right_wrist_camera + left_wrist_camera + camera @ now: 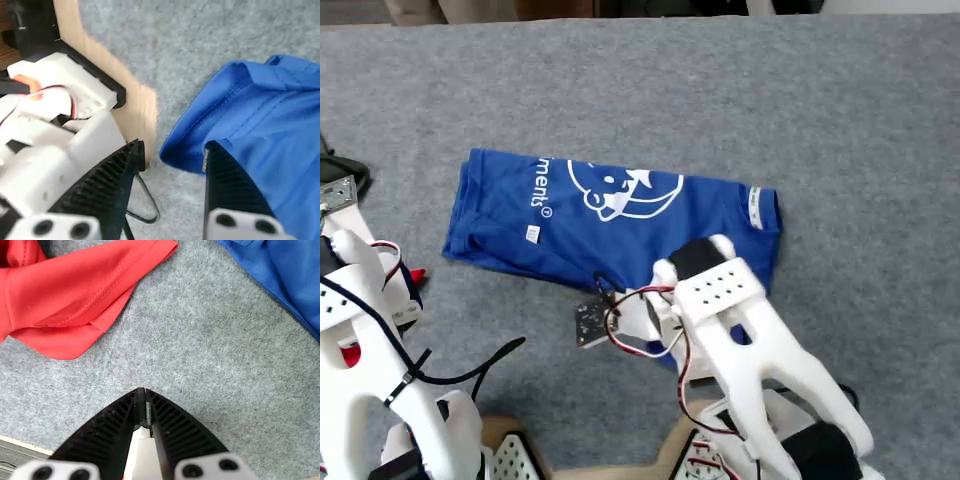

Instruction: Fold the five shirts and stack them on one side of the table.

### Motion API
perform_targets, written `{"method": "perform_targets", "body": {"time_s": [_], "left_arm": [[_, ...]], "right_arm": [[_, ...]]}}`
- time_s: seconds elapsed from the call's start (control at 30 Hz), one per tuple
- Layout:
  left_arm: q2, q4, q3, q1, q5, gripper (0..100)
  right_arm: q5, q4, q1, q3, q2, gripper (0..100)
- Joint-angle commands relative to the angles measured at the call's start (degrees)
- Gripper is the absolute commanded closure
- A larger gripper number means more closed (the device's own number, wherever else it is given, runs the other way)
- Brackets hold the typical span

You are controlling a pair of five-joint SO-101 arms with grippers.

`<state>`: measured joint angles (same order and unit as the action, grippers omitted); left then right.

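table (840, 120) grey, felted, bearing blue shirt (620, 215).

The desk (840, 120) is covered edge to edge in a grey felt cover (210, 340), kinda fuzzy and speckled up close. Light is soft and even across it. At the near edge there's a pale wooden board (137, 107). Past the far edge is a thin strip (550, 8) of brown, dark and white, too cropped to make out.
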<state>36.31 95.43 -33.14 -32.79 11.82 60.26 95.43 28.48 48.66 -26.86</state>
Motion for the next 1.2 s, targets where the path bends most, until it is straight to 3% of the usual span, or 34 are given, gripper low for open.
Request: {"method": "perform_targets", "body": {"time_s": [0.0,0.2,0.53,0.67,0.77,1.0,1.17], "left_arm": [[0.84,0.35,0.26,-0.26,0.18,98],[0.84,0.35,0.26,0.00,0.18,98],[0.84,0.35,0.26,0.00,0.00,98],[0.84,0.00,0.88,0.53,-0.18,98],[0.84,-0.09,2.81,3.34,-0.35,98],[-3.74,-7.03,10.81,12.66,-8.79,98],[-16.57,-12.13,19.25,22.77,-15.38,98]], "right_arm": [[2.46,2.55,-4.26,-4.44,-2.15,79.3],[2.81,1.49,-10.33,-14.29,-1.71,81.8],[1.93,-10.02,-10.51,-4.97,5.32,82.9],[-2.73,-14.95,-10.59,-4.97,9.19,91.6],[-5.10,-16.18,-12.26,-8.40,9.80,98.8],[-6.07,-21.10,-22.55,-21.41,10.42,98.2],[-14.33,-27.69,-23.69,-27.38,17.98,98.2]]}}
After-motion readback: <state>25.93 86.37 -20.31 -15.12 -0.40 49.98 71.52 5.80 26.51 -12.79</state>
